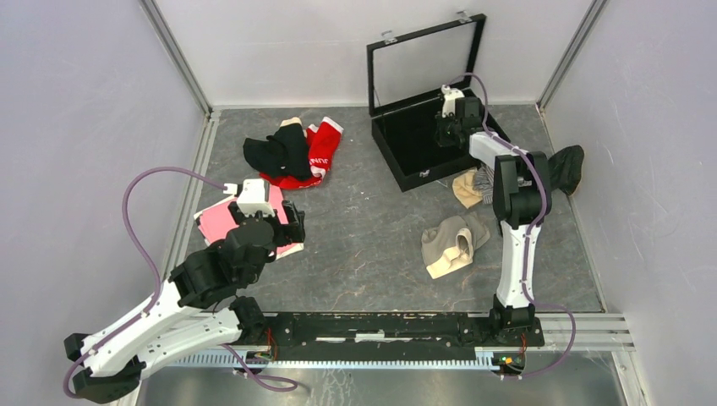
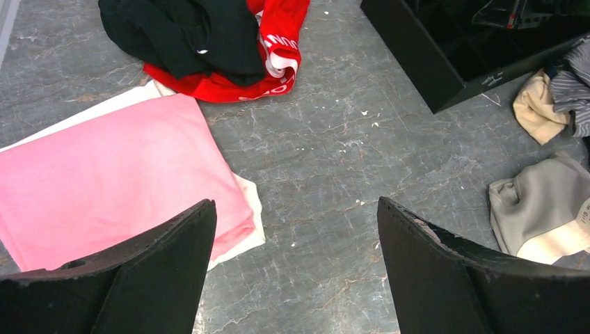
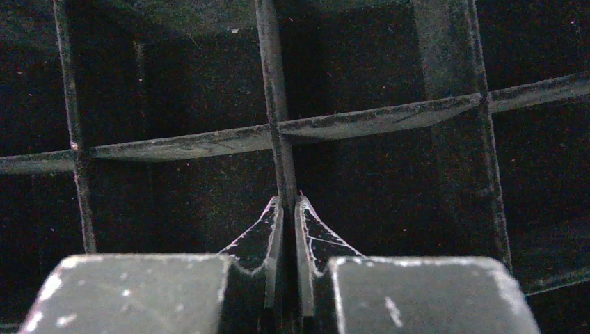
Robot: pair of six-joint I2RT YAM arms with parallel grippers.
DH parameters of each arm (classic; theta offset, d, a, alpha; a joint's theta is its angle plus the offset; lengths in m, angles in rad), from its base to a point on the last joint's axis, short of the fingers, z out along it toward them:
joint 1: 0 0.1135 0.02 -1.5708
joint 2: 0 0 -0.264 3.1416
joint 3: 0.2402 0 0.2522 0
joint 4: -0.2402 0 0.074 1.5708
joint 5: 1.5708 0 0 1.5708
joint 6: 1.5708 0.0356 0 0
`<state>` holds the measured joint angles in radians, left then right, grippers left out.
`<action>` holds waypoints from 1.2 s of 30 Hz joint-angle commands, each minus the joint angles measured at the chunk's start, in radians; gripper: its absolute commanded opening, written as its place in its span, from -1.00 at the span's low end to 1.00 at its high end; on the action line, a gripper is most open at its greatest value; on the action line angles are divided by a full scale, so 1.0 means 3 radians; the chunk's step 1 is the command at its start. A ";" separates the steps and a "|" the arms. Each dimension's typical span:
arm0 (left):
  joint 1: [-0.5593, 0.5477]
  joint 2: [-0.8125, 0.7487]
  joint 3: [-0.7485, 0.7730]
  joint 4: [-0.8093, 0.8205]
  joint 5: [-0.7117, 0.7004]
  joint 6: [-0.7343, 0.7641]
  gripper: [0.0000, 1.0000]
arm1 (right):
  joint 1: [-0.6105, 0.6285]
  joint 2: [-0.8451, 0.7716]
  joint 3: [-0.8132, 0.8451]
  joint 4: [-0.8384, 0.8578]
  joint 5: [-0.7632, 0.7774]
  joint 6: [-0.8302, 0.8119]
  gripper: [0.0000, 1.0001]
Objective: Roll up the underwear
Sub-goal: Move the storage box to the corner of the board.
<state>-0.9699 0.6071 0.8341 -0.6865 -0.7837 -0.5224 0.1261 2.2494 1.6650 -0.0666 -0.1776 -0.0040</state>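
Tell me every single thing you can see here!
red underwear: one, red with white letters, far left-middle
black underwear: one, black, lying on the red one
pink underwear: one, pink over white, flat on the left
big beige underwear: one, beige, right of middle
small beige underwear: one, beige, just in front of the case
striped underwear: one, dark with thin stripes, beside the small beige one
black cloth: one, black, right edge
case: one, black, lid up, far right
table: one, grey
left gripper: open, over the pink one's edge
right gripper: shut, over the case's compartments
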 commanded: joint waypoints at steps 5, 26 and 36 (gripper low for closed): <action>0.0020 0.0022 0.0006 0.0049 -0.0060 0.0068 0.82 | -0.0135 0.0006 0.0017 0.0334 0.0857 0.0770 -0.85; 0.0019 0.0064 0.0018 -0.0003 -0.0136 0.0004 0.90 | -0.0135 -0.2091 -0.1497 0.0156 0.1188 0.0862 0.58; 0.0018 -0.0002 0.0013 0.0001 -0.0077 -0.0010 0.91 | -0.0698 -0.2807 -0.2555 -0.0126 0.1516 0.1094 0.81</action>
<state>-0.9699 0.6224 0.8337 -0.6884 -0.7841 -0.5228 0.0017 1.4109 0.9649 -0.0731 0.2733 0.2928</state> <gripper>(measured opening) 0.952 0.909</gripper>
